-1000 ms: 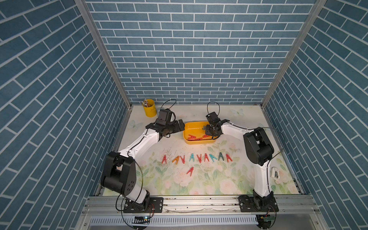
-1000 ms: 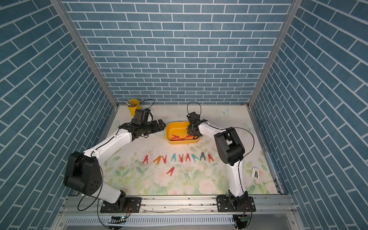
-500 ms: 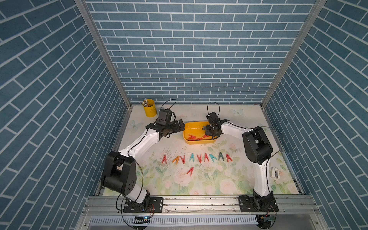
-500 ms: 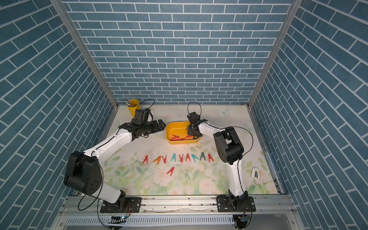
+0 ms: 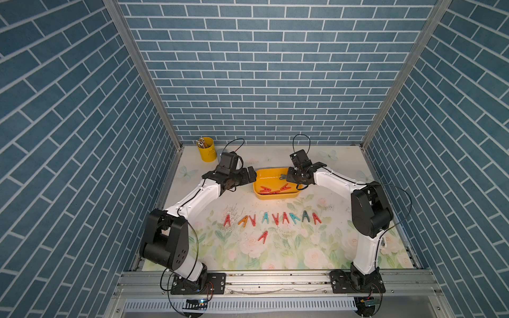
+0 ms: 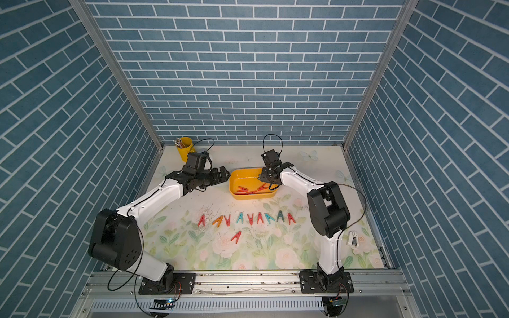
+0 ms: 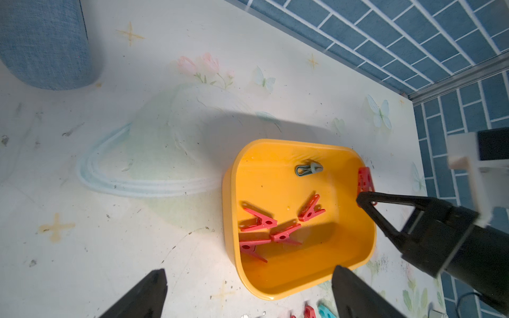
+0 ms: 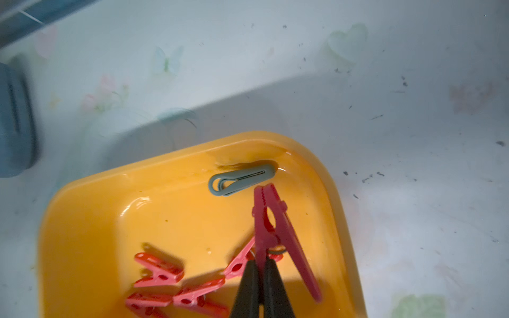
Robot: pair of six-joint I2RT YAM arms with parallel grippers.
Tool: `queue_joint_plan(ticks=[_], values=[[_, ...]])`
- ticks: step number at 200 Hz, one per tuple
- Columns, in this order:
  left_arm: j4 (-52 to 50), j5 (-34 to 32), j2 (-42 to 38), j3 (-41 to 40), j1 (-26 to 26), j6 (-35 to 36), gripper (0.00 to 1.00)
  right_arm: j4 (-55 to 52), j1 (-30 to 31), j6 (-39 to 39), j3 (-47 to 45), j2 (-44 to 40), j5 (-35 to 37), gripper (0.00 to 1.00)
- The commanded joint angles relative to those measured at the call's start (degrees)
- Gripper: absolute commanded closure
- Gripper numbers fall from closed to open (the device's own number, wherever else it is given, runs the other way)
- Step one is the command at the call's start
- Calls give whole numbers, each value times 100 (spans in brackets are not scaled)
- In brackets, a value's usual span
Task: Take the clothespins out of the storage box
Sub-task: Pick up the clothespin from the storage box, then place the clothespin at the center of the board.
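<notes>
The storage box [image 7: 303, 278] is glossy yellow plastic that throws highlights. The clothespins [image 7: 259, 221] are matt red plastic, and one red clothespin [image 8: 275, 220] has ridged tips. The grey clip [image 8: 242, 177] looks smooth, the fingers [image 7: 355, 297] matt black. The tabletop [image 7: 137, 234] is a printed sheet, scuffed and speckled. The walls [image 7: 385, 33] show a brick-tile pattern.

the table [image 5: 338, 162] has a pale flowered cover. on it sit a yellow storage box [image 5: 275, 197] toward the back, a yellow cup [image 5: 207, 151] in the far left corner, a row of red, teal and orange clothespins [image 5: 276, 219] nearer the front, one red clothespin [image 5: 263, 236] alone just in front of the row, and a small white thing [image 6: 353, 238] near the right edge
</notes>
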Motion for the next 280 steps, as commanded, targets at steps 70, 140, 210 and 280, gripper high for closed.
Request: queue_joint_plan(ticks=[70,140,210,280], values=[[119,-366,-323,-177,-876,-278,0,-135,56,-35,-2220,-2077,176,100],[119,-914,-604,-385,-1639,-780,0,-231,178,-4,-3868,-3523,-192,100],[-33,-1243,-975,-599,-1853,-906,0,119,1510,1081,-4648,-3909,-289,100],[-255,-1367,-1481,-937,-1854,-880,0,614,3013,1930,-4183,-2794,-107,100]])
